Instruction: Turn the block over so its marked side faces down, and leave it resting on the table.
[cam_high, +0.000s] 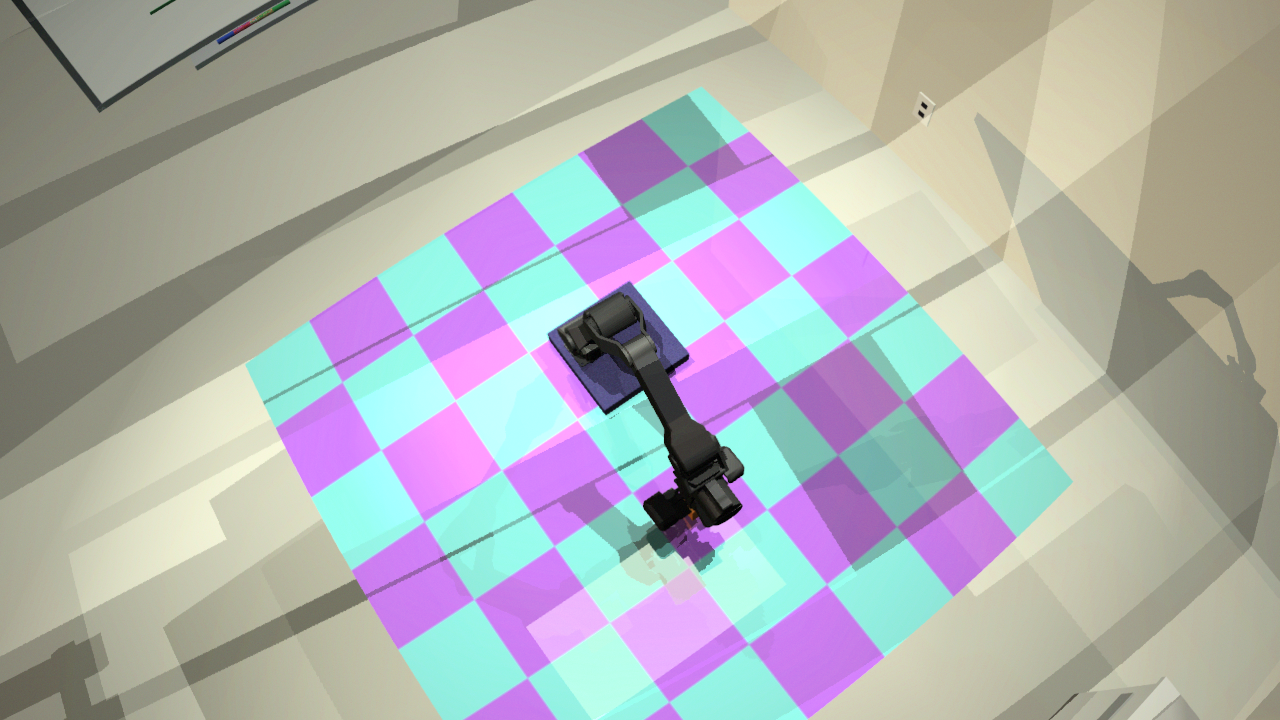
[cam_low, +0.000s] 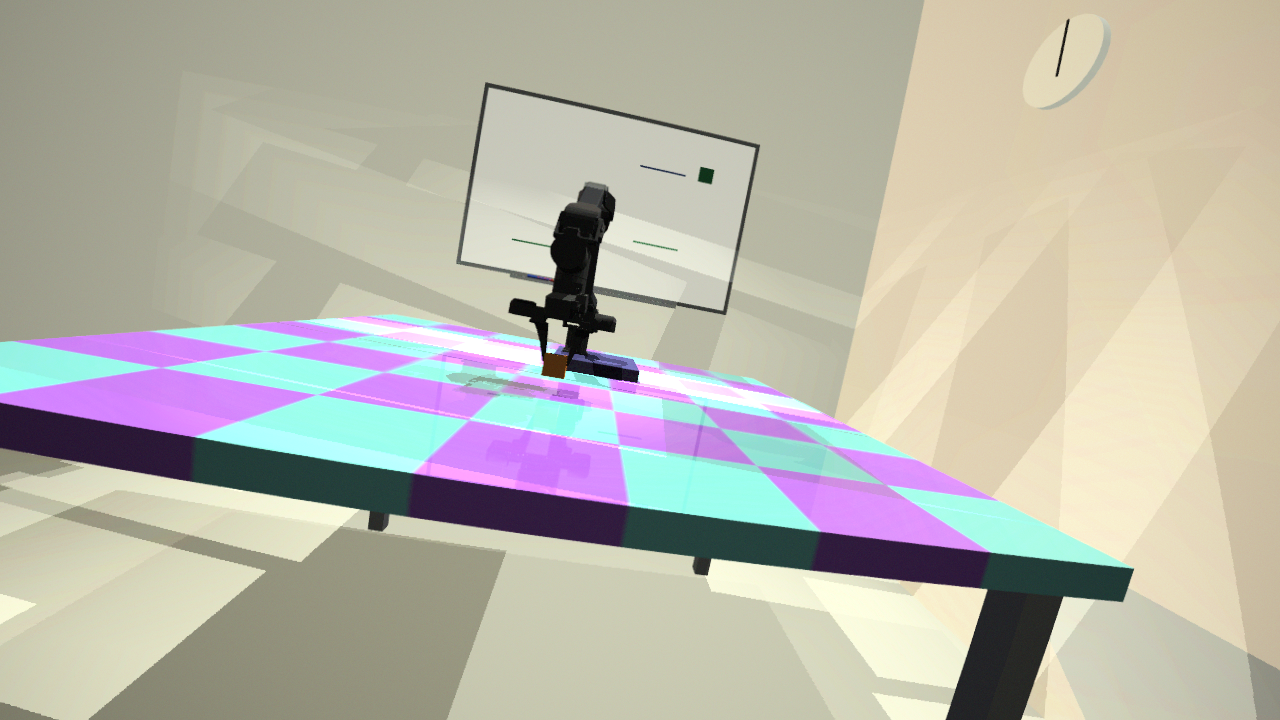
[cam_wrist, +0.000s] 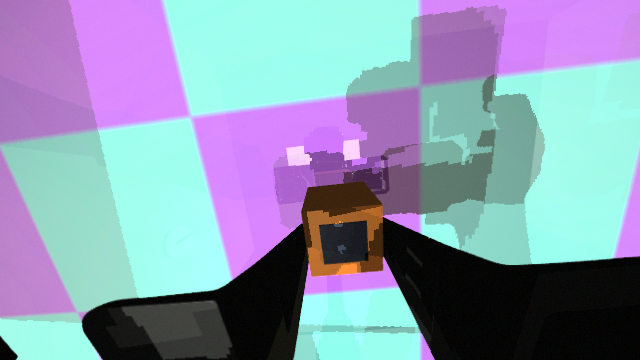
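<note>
The block (cam_wrist: 343, 230) (cam_low: 554, 364) is a small orange cube with a dark square mark on the face that looks up at the wrist camera. It is held a little above the checkered table (cam_high: 429, 447) (cam_low: 268, 420) (cam_wrist: 280, 60). In the top view only an orange sliver of the block (cam_high: 691, 515) shows under the wrist. My gripper (cam_wrist: 341, 226) (cam_low: 556, 358) (cam_high: 689, 519) is shut on the block, one black finger pressed against each side. The block's underside no longer touches the table.
The arm's dark base plate (cam_high: 666, 344) (cam_low: 617, 365) lies on the table behind the block. A whiteboard (cam_low: 537, 179) hangs on the back wall. The table's front edge (cam_low: 537, 514) is well in front of the block.
</note>
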